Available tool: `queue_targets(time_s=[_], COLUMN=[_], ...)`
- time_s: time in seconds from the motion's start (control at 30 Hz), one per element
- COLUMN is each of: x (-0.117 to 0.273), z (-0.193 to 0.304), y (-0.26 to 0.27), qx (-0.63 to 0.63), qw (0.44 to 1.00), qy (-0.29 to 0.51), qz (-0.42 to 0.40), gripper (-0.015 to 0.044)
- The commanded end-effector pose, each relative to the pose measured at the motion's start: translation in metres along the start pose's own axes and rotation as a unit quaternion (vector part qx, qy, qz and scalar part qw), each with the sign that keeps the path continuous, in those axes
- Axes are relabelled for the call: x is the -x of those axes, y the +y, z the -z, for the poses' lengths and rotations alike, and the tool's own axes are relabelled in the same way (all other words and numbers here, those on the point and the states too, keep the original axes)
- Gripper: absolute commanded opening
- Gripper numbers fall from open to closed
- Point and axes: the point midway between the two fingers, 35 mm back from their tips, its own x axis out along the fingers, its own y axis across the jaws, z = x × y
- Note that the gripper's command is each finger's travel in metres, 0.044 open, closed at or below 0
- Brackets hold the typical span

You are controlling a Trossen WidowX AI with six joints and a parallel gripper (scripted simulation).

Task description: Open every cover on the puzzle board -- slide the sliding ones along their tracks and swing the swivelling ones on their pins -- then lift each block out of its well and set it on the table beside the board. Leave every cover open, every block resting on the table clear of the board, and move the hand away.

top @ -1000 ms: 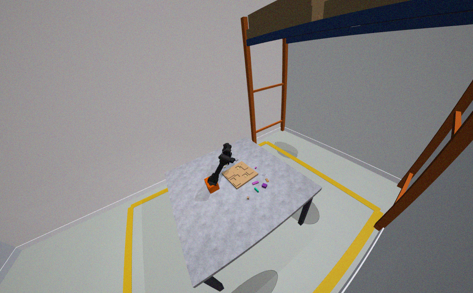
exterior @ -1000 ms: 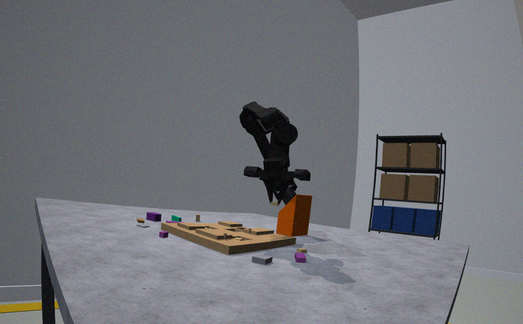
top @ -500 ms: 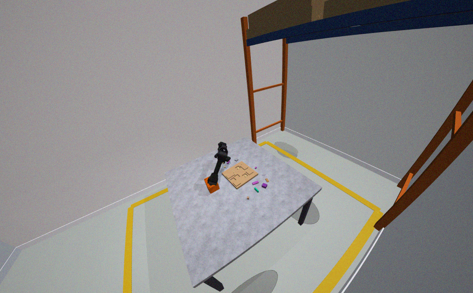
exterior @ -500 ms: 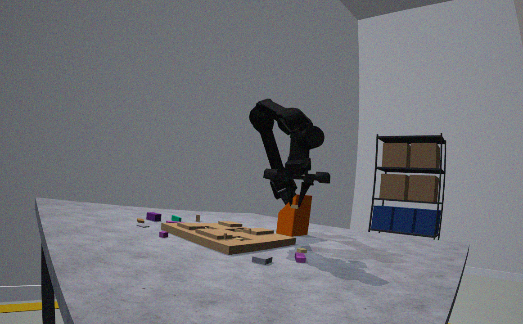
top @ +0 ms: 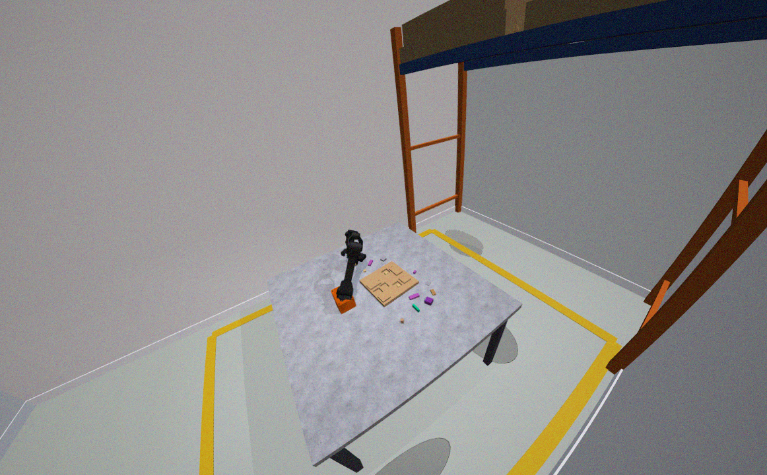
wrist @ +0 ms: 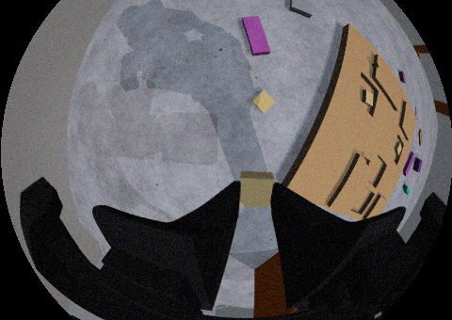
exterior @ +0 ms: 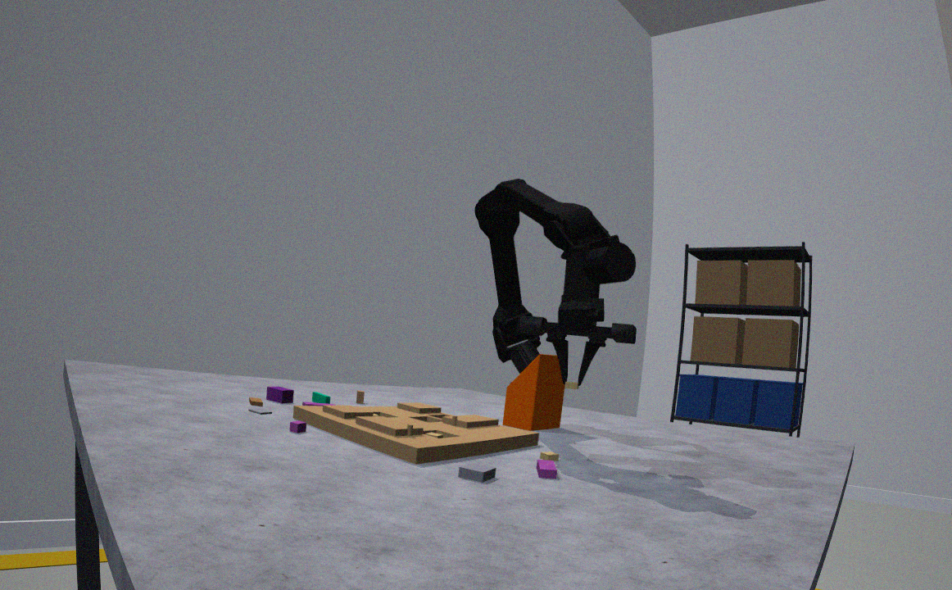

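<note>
My gripper is shut on a pale yellow block, held in the air over the table, off the board's edge on the arm's base side. The wooden puzzle board lies flat. Its raised wooden covers, such as one plate, share its colour. One pale block sits in a well with its top uncovered, and another pale block shows in a second well. A further pale yellow block rests on the table clear of the board. Cover outlines nearest the fingers are hard to read.
A magenta block and a grey piece lie near the table block. A dark purple block, a green piece and several small pieces lie beyond the board. The orange base stands beside it.
</note>
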Motion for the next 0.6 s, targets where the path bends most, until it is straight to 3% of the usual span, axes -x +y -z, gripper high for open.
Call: queue_targets(time_s=[0.0, 0.57], x=[-0.003, -0.029], z=[0.002, -0.002], y=[0.009, 0.010], qx=[-0.004, -0.004], qw=[1.000, 1.000], qy=[0.003, 0.002], qz=[0.000, 0.000], gripper=[0.0080, 0.0080])
